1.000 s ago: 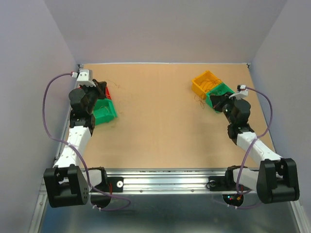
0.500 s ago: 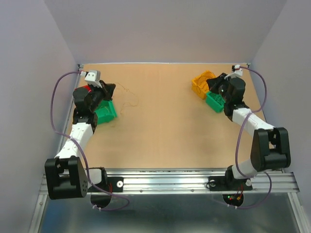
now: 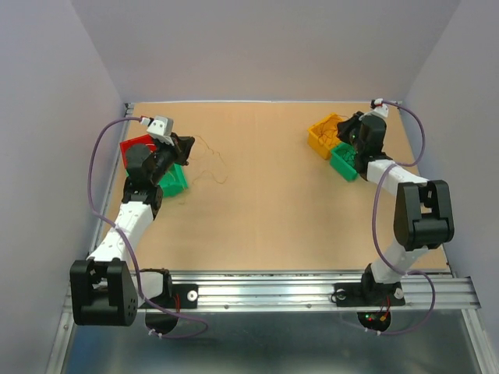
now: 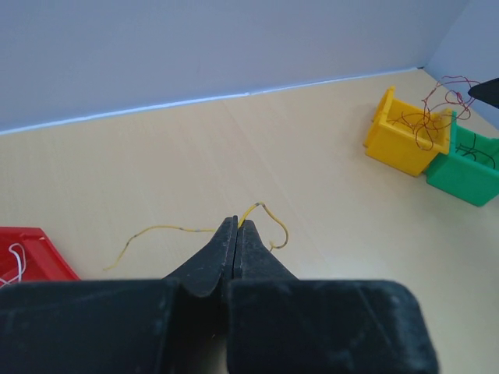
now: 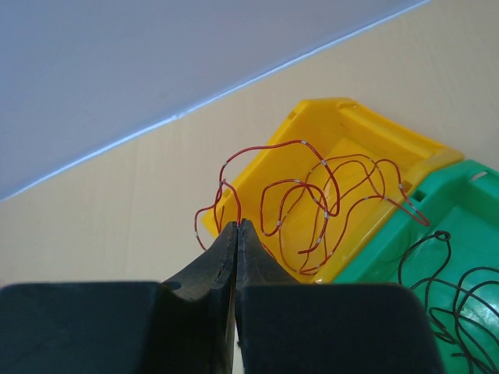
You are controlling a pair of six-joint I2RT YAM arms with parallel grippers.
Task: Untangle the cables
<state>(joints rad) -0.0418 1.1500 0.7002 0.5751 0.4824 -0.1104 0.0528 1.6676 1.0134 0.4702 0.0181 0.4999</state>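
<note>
The tan table (image 3: 265, 202) carries two pairs of small bins. A red bin (image 3: 132, 146) and the left green bin (image 3: 175, 181) sit at the far left, and a yellow bin (image 5: 366, 144) and the right green bin (image 5: 475, 226) sit at the far right.

The cables are split between the two sides, probably so each strand can be pulled free of the others. The left gripper (image 4: 236, 227) is just right of its bins, with its jaws pinched together on a yellow wire (image 4: 164, 228). This wire trails right across the bare table, so it appears to be dragged clear on its own. The right gripper (image 5: 236, 226) is above the yellow bin, its jaws clamped on a red wire (image 5: 273, 146). The loops of this wire hang over that bin's open mouth.

A second ago the left gripper was above the red and left green bins and has since swung right, drawing the yellow wire out. The right arm has reached farther back and reared up, moving from the right green bin to the yellow one.
</note>
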